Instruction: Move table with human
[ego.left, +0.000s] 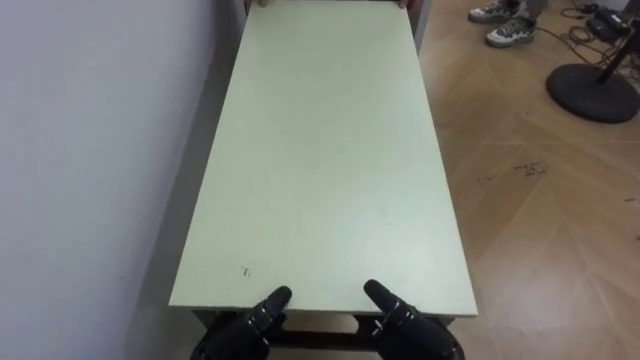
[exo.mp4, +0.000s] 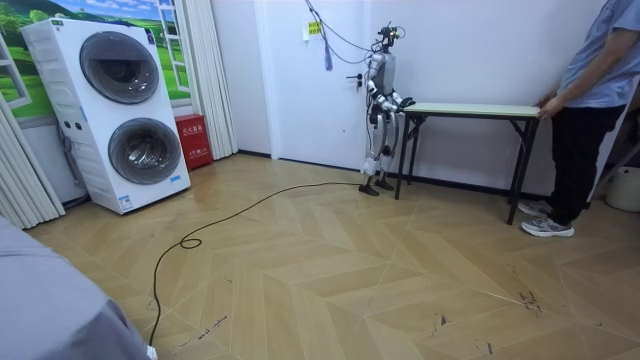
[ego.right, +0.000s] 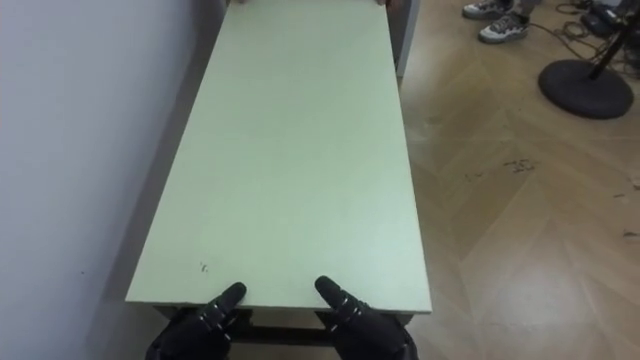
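The robot is standing at one end of the worktop (ego.left: 330, 150) beside the wall (ego.left: 90, 150). Its left hand (ego.left: 252, 322) and right hand (ego.left: 403, 322) are laying thumbs on the edge, with fingers hidden underneath, so I cannot tell the grip. A person (exo.mp4: 590, 110) is touching the far end.

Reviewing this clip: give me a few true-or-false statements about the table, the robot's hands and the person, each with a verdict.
1. The robot's left hand and right hand are both at the near end of the table. True.
2. The table stands in the middle of the room. False: its long side runs along the white wall.
3. A person stands at the table's far end with a hand on it. True.
4. The washing machines stand right beside the table. False: they are across the room, at the room view's left.
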